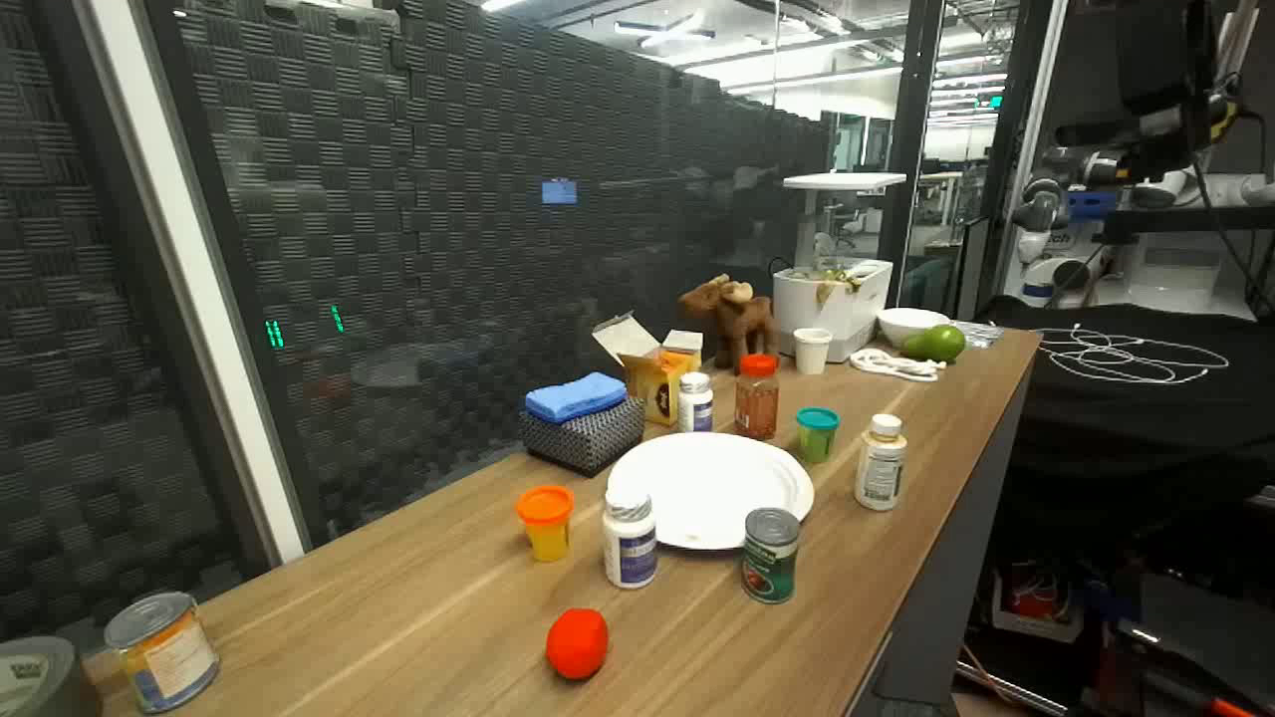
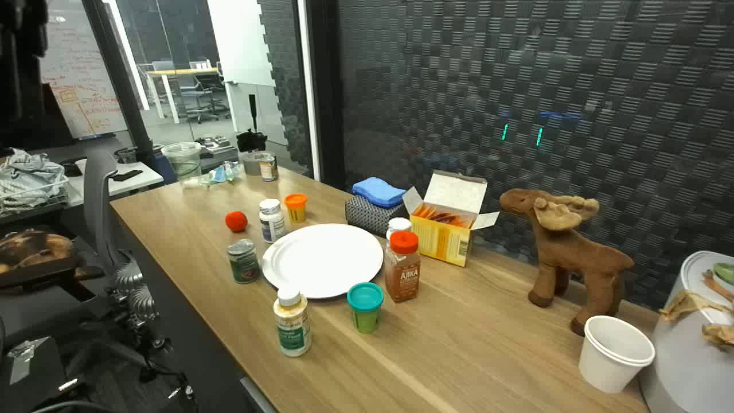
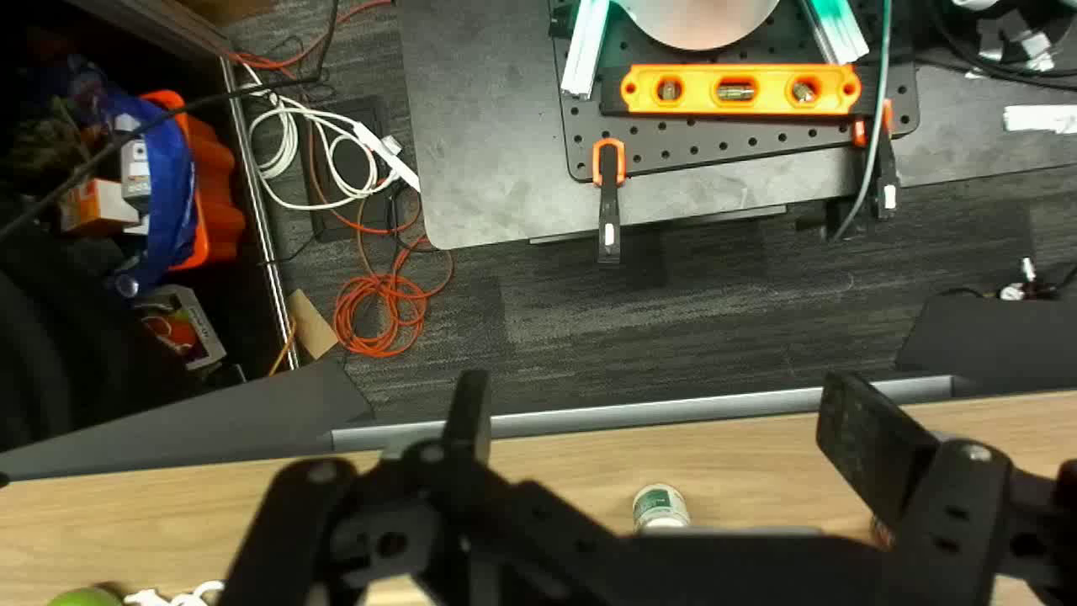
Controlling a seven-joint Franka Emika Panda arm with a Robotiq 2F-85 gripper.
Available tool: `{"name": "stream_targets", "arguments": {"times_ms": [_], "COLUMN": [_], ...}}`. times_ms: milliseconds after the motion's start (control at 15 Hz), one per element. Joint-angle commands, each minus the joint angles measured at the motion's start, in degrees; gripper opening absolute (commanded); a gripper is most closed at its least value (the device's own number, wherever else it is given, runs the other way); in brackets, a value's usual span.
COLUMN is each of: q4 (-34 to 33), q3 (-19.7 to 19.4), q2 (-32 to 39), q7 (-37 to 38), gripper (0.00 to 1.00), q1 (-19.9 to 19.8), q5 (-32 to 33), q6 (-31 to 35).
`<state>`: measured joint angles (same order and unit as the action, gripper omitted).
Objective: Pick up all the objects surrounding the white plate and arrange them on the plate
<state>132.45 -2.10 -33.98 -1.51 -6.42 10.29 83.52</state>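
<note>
Well to the left in an exterior view, on the wood-grained table point(image 1: 398, 617), sit a grey roll point(image 1: 30, 677) and a metal tin point(image 1: 169, 652) with a paper-like label. Next come the orange cup point(image 1: 546, 523), tapered and plastic-looking, and the ball point(image 1: 577, 644), red and smooth, nearer the camera. Farther back, a folded blue cloth point(image 1: 578, 396) lies on a patterned box point(image 1: 583, 443). Then follow a round-shouldered white bottle point(image 1: 630, 548); a cardboard carton point(image 1: 652, 388), flaps up; a second white bottle point(image 1: 695, 403); the plate point(image 1: 709, 483), round, flat and white; a plush brown moose point(image 1: 742, 319); the squarish jar point(image 1: 757, 403), red-capped; the can point(image 1: 771, 563), metal-topped and green-labelled; the teal cup point(image 1: 817, 435), also tapered; and a third white bottle point(image 1: 882, 468).

Counted around the plate, both exterior views give three bottles, two cups, one jar, one can and one ball, eight things, all on the table. The can stands just beside the plate's rim.

In the wrist view the gripper point(image 3: 656, 404) is released, its two black fingers point(image 3: 469, 412) spread wide, with carpet point(image 3: 639, 328) and the table's edge showing between them. A white bottle with a green label shows lower in that view, apart from the fingertips and partly hidden by the gripper's body.
</note>
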Motion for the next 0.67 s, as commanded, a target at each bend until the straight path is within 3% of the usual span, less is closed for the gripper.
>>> {"name": "stream_targets", "arguments": {"times_ms": [0, 600], "q4": [-0.28, -0.79], "q3": [-0.76, -0.76], "q2": [0.02, -0.30], "q7": [0.44, 0.44], "gripper": [1.00, 1.00], "q1": [1.03, 1.03], "q5": [0.31, 0.31], "q6": [-0.14, -0.15]}}
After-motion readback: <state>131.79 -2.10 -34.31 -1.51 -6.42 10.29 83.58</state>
